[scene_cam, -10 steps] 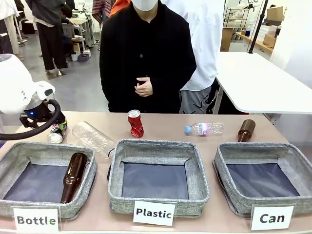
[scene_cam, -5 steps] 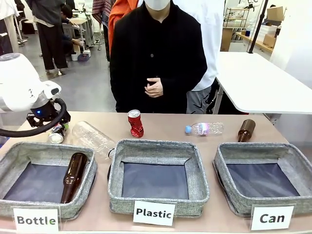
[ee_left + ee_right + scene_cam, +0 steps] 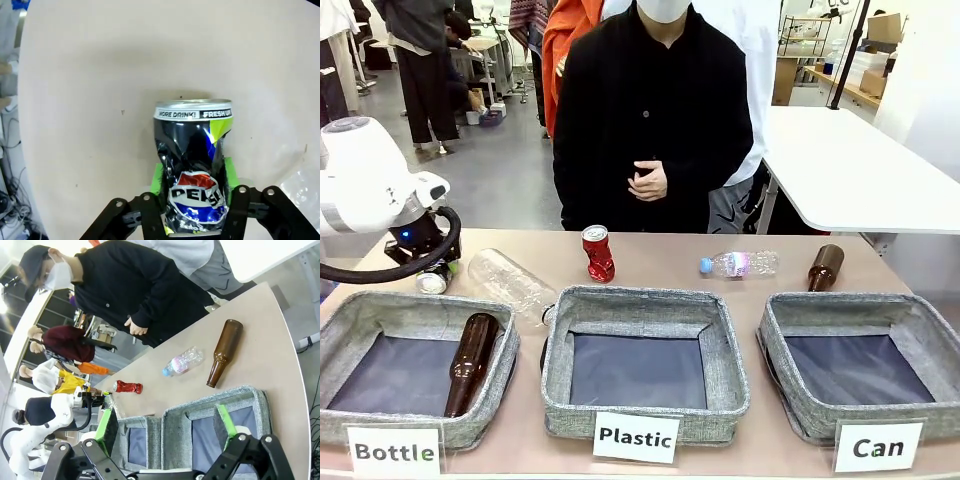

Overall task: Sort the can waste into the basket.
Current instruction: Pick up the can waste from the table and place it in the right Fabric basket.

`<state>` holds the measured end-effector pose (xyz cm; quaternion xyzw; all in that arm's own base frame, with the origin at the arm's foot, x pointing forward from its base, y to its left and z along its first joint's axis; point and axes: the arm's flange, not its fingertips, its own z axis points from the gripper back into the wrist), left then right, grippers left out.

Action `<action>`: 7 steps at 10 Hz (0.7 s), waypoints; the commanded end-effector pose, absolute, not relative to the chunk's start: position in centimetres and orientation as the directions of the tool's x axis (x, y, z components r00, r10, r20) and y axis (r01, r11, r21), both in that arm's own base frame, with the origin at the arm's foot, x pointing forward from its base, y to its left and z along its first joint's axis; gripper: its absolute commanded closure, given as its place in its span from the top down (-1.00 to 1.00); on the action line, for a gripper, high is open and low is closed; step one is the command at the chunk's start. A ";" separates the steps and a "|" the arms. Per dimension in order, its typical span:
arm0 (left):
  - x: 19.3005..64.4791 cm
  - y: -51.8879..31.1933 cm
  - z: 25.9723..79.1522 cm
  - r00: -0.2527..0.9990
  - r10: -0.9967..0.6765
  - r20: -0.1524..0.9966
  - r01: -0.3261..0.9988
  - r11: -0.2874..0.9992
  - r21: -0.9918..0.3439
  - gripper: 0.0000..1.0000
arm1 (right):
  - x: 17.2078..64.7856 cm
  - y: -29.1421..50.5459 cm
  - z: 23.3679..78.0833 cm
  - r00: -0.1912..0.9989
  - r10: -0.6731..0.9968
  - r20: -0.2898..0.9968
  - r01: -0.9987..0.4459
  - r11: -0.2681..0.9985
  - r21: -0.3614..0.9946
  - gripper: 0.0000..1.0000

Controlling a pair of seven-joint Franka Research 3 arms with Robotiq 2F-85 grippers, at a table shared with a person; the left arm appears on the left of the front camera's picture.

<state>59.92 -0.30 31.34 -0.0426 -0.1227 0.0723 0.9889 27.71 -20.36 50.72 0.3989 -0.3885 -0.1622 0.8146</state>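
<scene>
In the left wrist view my left gripper (image 3: 193, 175) is shut on a crushed dark Pepsi can with a silver rim (image 3: 192, 150), green pads pressed to both its sides. From the front, that silver-grey can (image 3: 431, 283) and my left gripper (image 3: 428, 272) sit at the table's far left, behind the "Bottle" basket. A red can (image 3: 597, 253) stands mid-table by the far edge and also lies in the right wrist view as the red can (image 3: 127, 386). The "Can" basket (image 3: 860, 305) at the right has nothing in it. My right gripper (image 3: 165, 427) hangs open outside the front view.
The "Bottle" basket (image 3: 360, 310) holds a brown bottle (image 3: 470, 360). The "Plastic" basket (image 3: 640, 298) stands in the middle. A large clear bottle (image 3: 510, 282) lies beside my left gripper. A small plastic bottle (image 3: 738, 264) and a brown bottle (image 3: 825, 267) lie far right. A person (image 3: 648, 182) stands across the table.
My left arm has shifted slightly right and down with the can still between its pads. The person has stepped a little to the right.
</scene>
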 end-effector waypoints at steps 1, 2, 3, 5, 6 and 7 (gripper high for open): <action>60.4 -0.8 31.3 0.958 0.179 0.222 -0.160 0.982 -0.104 -0.71 | 28.0 -20.6 50.9 0.635 -0.566 0.526 -0.077 0.631 0.772 1.00; 60.6 -0.8 31.3 0.957 0.181 0.225 -0.161 0.981 -0.105 -0.91 | 28.0 -20.6 50.9 0.635 -0.566 0.526 -0.077 0.631 0.772 1.00; 60.6 -0.6 31.5 0.956 0.187 0.227 -0.166 0.980 -0.112 -1.00 | 28.0 -20.6 50.9 0.635 -0.566 0.526 -0.077 0.631 0.772 1.00; 60.2 0.0 31.9 0.950 0.203 0.236 -0.179 0.976 -0.123 -1.00 | 28.0 -20.6 50.9 0.635 -0.566 0.526 -0.077 0.631 0.772 1.00; 59.6 0.6 33.3 0.954 0.184 0.237 -0.153 0.978 -0.142 -1.00 | 28.0 -20.6 50.9 0.635 -0.566 0.526 -0.077 0.631 0.772 1.00; 57.2 1.9 37.0 0.960 0.122 0.254 -0.079 0.982 -0.173 -1.00 | 28.0 -20.6 50.9 0.635 -0.566 0.526 -0.077 0.631 0.772 1.00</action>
